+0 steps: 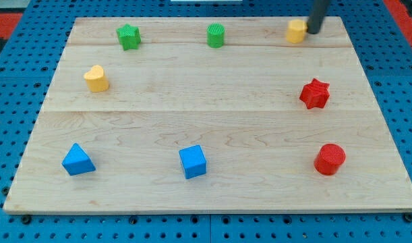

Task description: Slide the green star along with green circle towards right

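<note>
Item 1, my tip [311, 32]: a bare dark rod with no jaws to open or close, so no grip state applies. It stands at the view's top right, touching or just beside the right side of a yellow block [297, 30] whose shape is unclear, and far to the right of the green circle.

Item 2, green circle [216, 35], taken as landmark: upright near the top edge of the wooden board [212, 115], about midway across.

Item 3, green star [128, 36]: left of the circle in the same top row, well apart from it.

Other stock, placed from the circle:
- yellow heart [96, 78], below and far left
- red star [315, 94], below and right
- red cylinder [329, 159], lower right
- blue cube [193, 162], almost straight below
- blue triangular block [77, 160], lower left

Progress, as judged: nothing done yet. Star and circle do not touch, and the tip sits on the wrong side of both. Remaining: bring the tip round to the star's left, push the star into the circle, then drive both rightward.

Markings: no brand, label or writing legible anywhere.
</note>
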Tool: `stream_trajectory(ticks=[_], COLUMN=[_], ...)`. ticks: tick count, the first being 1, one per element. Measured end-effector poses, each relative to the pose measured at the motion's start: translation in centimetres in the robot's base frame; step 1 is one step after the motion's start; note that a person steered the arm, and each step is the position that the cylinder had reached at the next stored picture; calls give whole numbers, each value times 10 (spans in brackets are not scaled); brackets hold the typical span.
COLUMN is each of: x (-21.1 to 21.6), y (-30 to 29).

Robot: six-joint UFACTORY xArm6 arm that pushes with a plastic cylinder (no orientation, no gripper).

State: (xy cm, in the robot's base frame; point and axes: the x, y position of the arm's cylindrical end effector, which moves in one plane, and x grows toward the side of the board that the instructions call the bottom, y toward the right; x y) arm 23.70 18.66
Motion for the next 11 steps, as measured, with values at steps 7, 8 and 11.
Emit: stream_trajectory(ticks=[7,8,11], x=[-6,-25,51], y=[-259,-328,-301])
